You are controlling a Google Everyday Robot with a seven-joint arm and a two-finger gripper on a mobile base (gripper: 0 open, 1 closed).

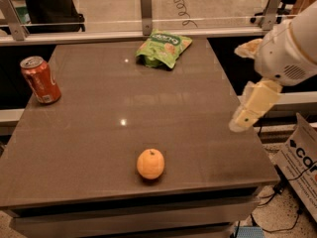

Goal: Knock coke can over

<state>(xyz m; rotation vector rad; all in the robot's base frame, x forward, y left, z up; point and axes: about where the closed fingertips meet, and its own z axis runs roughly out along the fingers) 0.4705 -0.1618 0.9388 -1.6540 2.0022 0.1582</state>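
Observation:
The coke can (40, 80) is red with white script and a silver top. It stands upright near the left edge of the grey table (99, 133). My gripper (251, 107) is cream coloured and hangs from the white arm (290, 51) over the table's right edge. It is far to the right of the can and touches nothing.
An orange fruit (150, 163) lies near the table's front middle. A green snack bag (163, 48) lies at the back middle. A railing with glass (145, 6) runs behind the table. A cardboard box (299, 165) stands on the floor at the right.

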